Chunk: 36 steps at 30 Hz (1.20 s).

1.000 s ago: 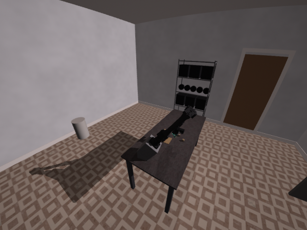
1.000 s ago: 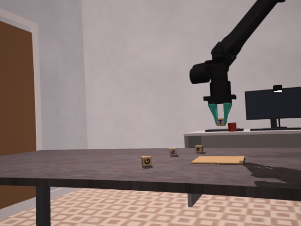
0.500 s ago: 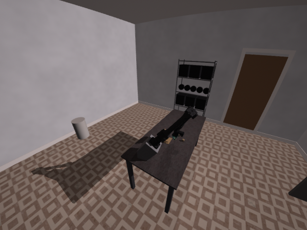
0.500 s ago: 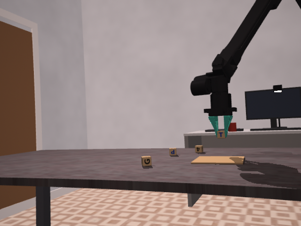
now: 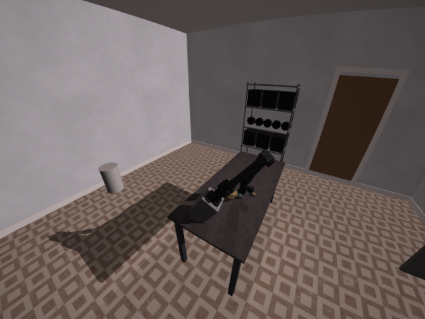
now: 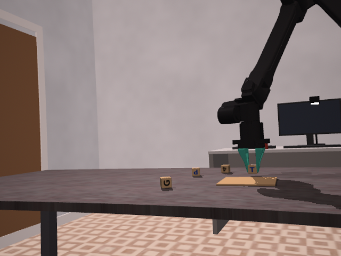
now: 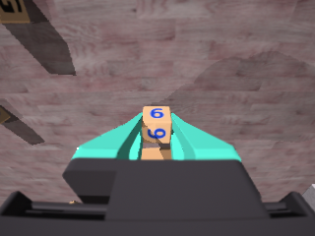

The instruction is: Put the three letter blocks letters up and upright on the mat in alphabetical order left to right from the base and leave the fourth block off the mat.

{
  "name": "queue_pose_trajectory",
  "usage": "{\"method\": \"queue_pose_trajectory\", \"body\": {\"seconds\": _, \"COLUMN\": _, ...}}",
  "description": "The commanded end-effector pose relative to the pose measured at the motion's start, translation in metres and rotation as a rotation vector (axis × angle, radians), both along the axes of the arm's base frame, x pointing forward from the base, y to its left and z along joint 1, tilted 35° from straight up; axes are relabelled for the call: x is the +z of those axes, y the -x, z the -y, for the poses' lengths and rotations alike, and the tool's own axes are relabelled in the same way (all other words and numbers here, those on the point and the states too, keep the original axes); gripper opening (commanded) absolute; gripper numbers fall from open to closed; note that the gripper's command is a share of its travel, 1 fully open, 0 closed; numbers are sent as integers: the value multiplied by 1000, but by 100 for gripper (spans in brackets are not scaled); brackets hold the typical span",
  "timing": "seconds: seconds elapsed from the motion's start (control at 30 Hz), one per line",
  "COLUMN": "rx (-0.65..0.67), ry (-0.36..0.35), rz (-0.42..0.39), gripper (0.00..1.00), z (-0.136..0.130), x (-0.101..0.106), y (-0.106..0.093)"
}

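Above the table, the downturned hand grips a block, barely open.

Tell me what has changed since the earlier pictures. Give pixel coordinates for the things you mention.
The black robot arm's gripper (image 6: 252, 170) (image 7: 157, 118) has come down, lowering the wooden block with a blue T (image 6: 252, 169) toward the table beside the flat tan mat (image 6: 239, 181); it holds the block throughout. The mat and the wooden blocks showing G (image 6: 165, 182), P (image 6: 195, 172) and 4 (image 6: 225, 168) stayed put.
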State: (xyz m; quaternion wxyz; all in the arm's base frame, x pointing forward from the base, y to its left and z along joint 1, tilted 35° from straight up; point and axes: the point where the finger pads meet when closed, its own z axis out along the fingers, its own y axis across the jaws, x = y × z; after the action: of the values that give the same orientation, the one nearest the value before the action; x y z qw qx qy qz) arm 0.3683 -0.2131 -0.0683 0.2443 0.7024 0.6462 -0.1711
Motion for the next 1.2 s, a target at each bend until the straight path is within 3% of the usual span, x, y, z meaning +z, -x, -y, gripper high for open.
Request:
{"method": "queue_pose_trajectory", "body": {"seconds": 0.0, "rx": 20, "ry": 6, "rz": 5, "gripper": 20, "z": 3, "x": -4, "y": -11}}
{"method": "queue_pose_trajectory", "body": {"seconds": 1.17, "rx": 35, "ry": 1, "rz": -15, "gripper": 20, "z": -3, "x": -6, "y": -12}}
